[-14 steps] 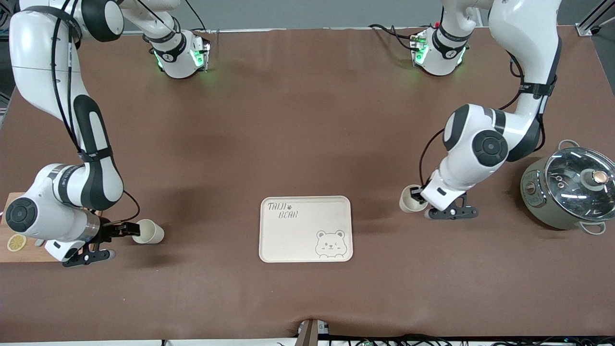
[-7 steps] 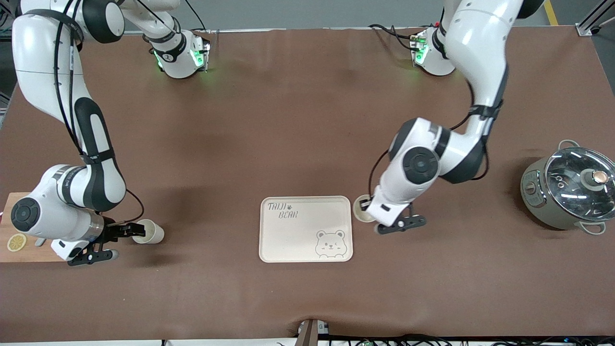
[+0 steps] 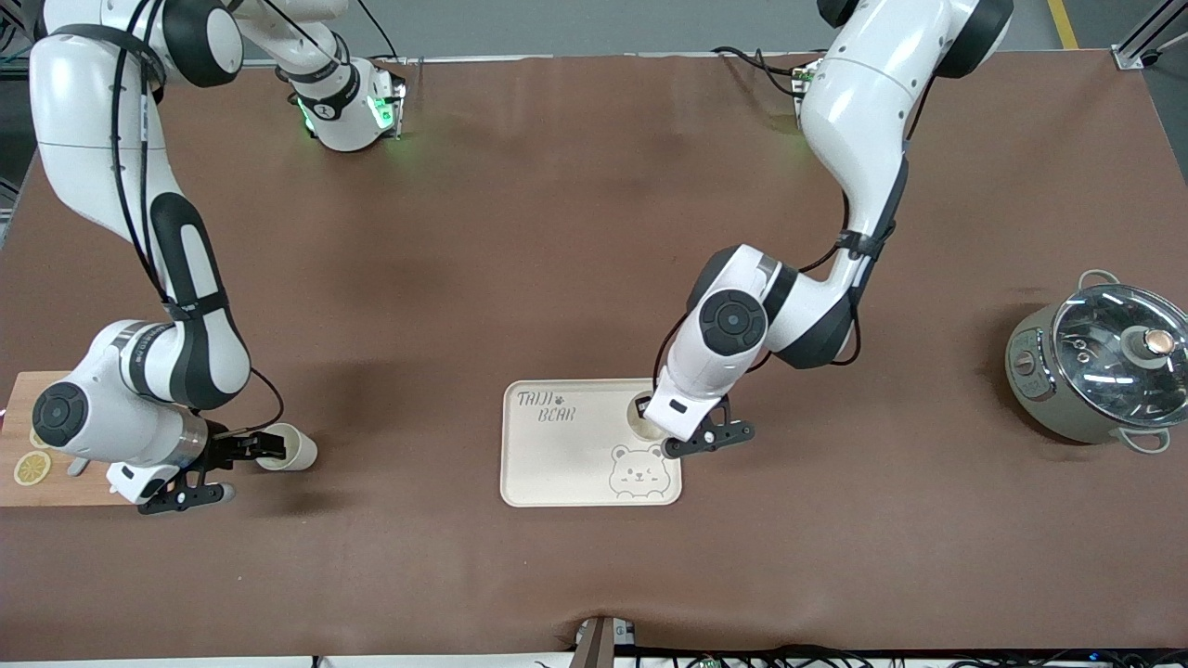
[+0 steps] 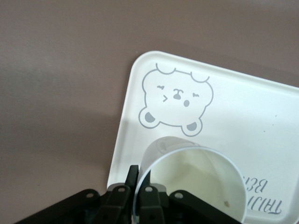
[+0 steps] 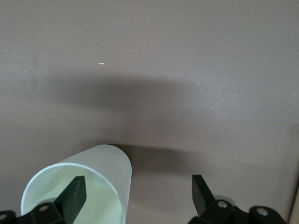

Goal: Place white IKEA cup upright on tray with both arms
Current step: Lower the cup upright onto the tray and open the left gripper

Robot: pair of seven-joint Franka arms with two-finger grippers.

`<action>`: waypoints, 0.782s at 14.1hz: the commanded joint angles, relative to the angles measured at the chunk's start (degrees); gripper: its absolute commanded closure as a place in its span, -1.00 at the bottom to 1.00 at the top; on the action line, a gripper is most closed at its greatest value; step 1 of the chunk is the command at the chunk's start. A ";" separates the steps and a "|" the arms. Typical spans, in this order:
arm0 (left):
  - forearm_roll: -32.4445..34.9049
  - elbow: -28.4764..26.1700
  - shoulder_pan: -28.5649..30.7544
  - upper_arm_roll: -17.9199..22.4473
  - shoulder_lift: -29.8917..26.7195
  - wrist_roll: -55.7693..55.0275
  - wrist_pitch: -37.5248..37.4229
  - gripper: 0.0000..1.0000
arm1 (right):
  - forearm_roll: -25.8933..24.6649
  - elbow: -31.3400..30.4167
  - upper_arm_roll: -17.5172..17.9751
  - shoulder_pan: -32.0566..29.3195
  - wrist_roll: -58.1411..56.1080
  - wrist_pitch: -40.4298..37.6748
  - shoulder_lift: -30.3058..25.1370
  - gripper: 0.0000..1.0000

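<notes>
The cream tray [image 3: 557, 459] with "TAIJI BEAR" lettering lies near the middle of the table. My left gripper [image 3: 652, 415] is shut on the rim of a white cup [image 3: 639, 414], mouth up, over the tray's corner beside the bear face. In the left wrist view the gripper [image 4: 139, 177] pinches the cup's [image 4: 196, 182] wall above the tray [image 4: 252, 116]. A second white cup [image 3: 291, 448] stands upright toward the right arm's end. My right gripper [image 3: 256, 448] is open at its mouth. In the right wrist view the gripper [image 5: 138, 189] has one finger inside the cup [image 5: 100, 175].
A grey pot with a glass lid [image 3: 1102, 371] stands at the left arm's end of the table. A wooden cutting board [image 3: 23, 482] with a lemon slice [image 3: 32, 468] lies under the right arm's wrist at the table's edge.
The left arm has carried its cup from the bare table toward the right arm's end until it is over the tray. The right arm has shifted only slightly at the standing cup.
</notes>
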 commanded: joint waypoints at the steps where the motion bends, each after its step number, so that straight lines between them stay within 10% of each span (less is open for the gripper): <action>1: 0.43 2.21 -1.75 1.13 3.73 -1.53 2.48 1.00 | -0.17 -0.58 0.13 0.10 -0.90 1.40 0.19 -1.00; 7: 0.70 1.86 -3.24 2.63 4.97 -2.23 3.10 0.95 | -2.89 -0.66 0.22 0.10 -0.90 2.89 0.63 -1.00; 8: 0.78 1.86 -3.16 2.72 4.97 -1.97 3.10 -0.69 | -2.90 -0.66 0.22 0.10 -0.90 2.90 0.63 -1.00; 9: 0.96 1.77 -3.33 2.80 4.88 -2.14 3.10 -1.00 | -2.90 -0.66 0.22 0.10 -0.90 2.90 0.63 -1.00; 11: 1.22 1.86 -3.60 2.80 4.44 -2.85 3.10 -1.00 | -2.90 -0.66 0.22 0.19 -0.81 2.63 0.63 -1.00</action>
